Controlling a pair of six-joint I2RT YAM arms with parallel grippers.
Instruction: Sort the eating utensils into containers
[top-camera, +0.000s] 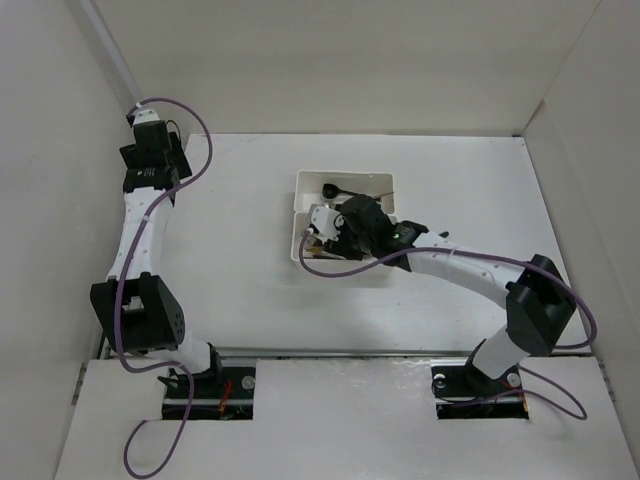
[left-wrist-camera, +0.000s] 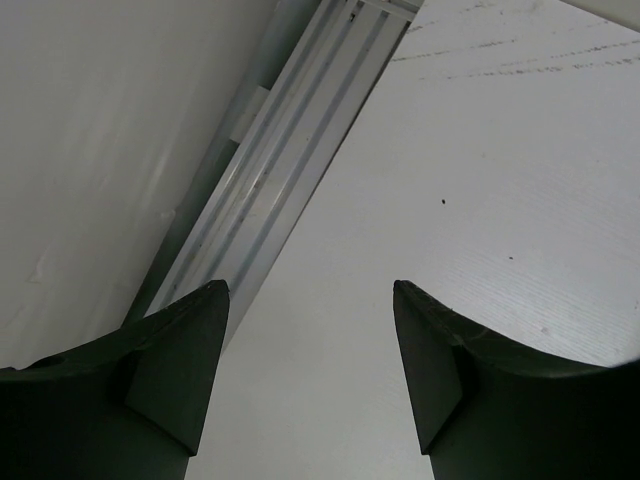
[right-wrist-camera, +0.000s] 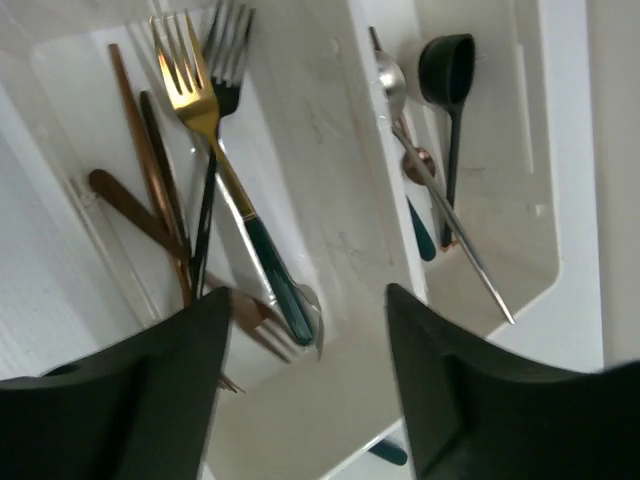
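Two white containers sit side by side mid-table: the far tray (top-camera: 300, 182) and the near tray (top-camera: 380, 276). In the right wrist view the left tray (right-wrist-camera: 60, 60) holds forks: a gold fork with a dark green handle (right-wrist-camera: 190, 85), a black fork (right-wrist-camera: 205, 220) and copper pieces (right-wrist-camera: 150, 170). The right tray (right-wrist-camera: 520, 200) holds a black spoon (right-wrist-camera: 447, 65), a silver spoon (right-wrist-camera: 440, 200) and a copper spoon (right-wrist-camera: 420, 165). My right gripper (right-wrist-camera: 308, 293) hangs open and empty just above the near tray. My left gripper (left-wrist-camera: 310, 285) is open and empty over bare table at the far left.
White walls enclose the table on the left, back and right. A pale metal rail (left-wrist-camera: 290, 150) runs along the table's edge right by the left gripper. The right arm (top-camera: 470, 270) stretches from the near right toward the trays, trailing a purple cable (top-camera: 330, 268).
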